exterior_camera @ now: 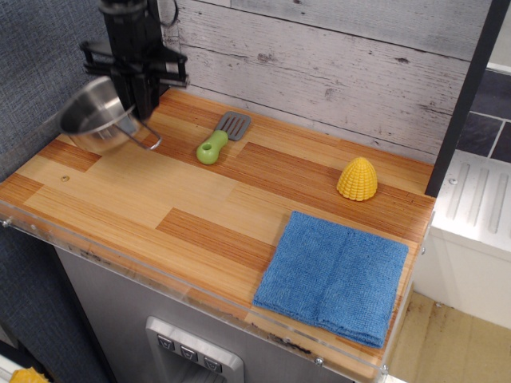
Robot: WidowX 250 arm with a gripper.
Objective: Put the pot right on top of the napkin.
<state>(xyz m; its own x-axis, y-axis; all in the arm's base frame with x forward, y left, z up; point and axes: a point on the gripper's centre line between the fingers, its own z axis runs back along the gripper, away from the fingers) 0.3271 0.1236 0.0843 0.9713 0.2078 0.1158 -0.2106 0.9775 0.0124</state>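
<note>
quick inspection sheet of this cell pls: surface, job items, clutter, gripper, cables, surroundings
Surface: wooden counter, clear acrylic front edge.
Pot: tilted, raised at far left, held by the gripper.
Napkin: flat at front right, nothing on it.
Clutter: green-handled spatula near the back wall; yellow corn toy behind the napkin.
Gripper: shut on the pot's rim.
Cables: black cable on the arm.
Surroundings: grey plank wall, white appliance at right.
</note>
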